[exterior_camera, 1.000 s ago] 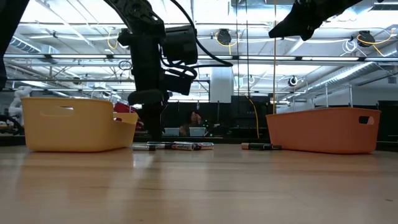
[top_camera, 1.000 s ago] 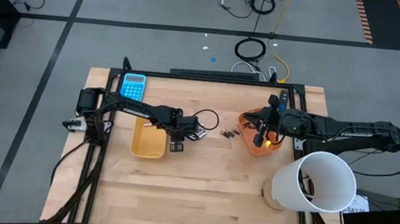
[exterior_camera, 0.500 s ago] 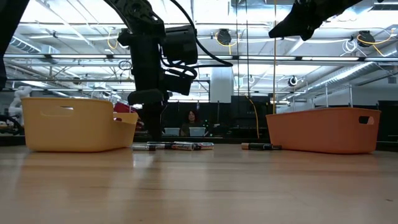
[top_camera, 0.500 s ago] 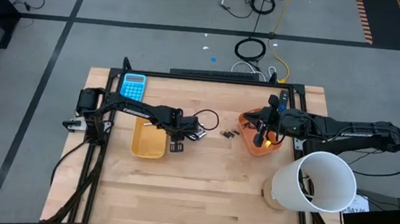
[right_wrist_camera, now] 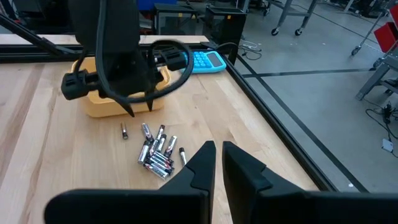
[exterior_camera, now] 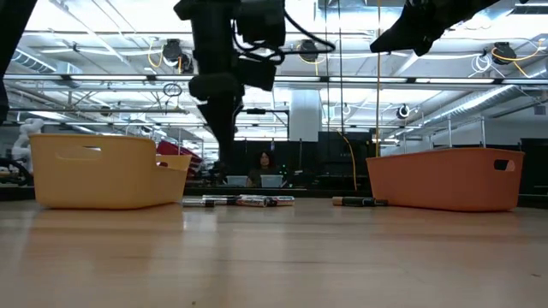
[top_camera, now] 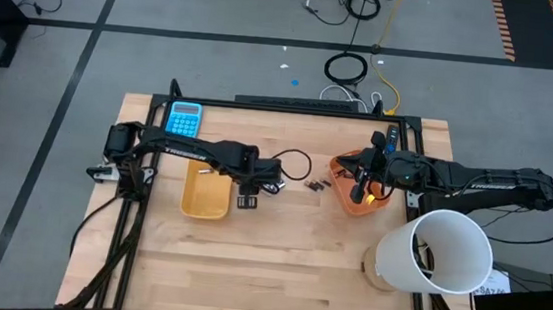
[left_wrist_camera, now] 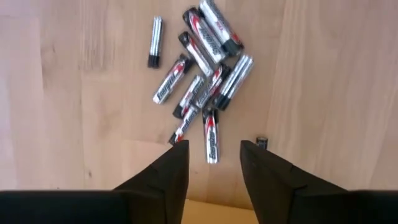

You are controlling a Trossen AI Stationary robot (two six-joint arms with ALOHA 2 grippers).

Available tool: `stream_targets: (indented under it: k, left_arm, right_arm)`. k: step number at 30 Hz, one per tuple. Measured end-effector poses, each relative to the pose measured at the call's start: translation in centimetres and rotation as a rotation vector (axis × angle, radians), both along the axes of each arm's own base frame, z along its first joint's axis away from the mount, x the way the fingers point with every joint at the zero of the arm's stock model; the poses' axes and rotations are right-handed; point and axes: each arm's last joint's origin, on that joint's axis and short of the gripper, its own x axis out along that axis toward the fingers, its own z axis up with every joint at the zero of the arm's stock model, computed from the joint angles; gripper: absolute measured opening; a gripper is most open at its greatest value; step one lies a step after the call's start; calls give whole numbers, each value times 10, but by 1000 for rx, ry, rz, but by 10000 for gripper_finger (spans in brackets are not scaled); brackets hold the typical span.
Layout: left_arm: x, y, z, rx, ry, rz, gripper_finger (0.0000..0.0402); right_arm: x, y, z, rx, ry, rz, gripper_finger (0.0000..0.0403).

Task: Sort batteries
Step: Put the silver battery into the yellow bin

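Batteries point(top_camera: 316, 186) lie mid-bench between both trays. From above, my left tool point(top_camera: 243, 201) hangs near them. Left wrist view: its fingers point(left_wrist_camera: 175, 163) are parted, empty, over the tight pile point(left_wrist_camera: 202, 78), so I risk pinching two. Right tool point(right_wrist_camera: 216, 163) clenched, waiting.

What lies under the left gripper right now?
A loose pile of batteries on bare wooden table, beneath the open left gripper. Anything under the pile itself is hidden.
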Motion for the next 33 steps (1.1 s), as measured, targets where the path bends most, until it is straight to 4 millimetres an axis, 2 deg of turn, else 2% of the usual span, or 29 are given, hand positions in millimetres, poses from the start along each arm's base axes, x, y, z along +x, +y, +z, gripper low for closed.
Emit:
stream_targets:
  k: [5,15,26,33]
  left_arm:
    - [3,1,-7,0,11,2,155]
    - [18,1,-54,-3,122,-60,155]
    - [24,0,-54,8,82,-138,155]
    - [31,-6,-53,11,22,-251,155]
  right_arm:
    - [0,0,0,0,0,0,20]
    - [0,0,0,-1,-2,0,20]
    - [0,0,0,-4,0,1,20]
    - [0,0,0,-8,0,3,20]
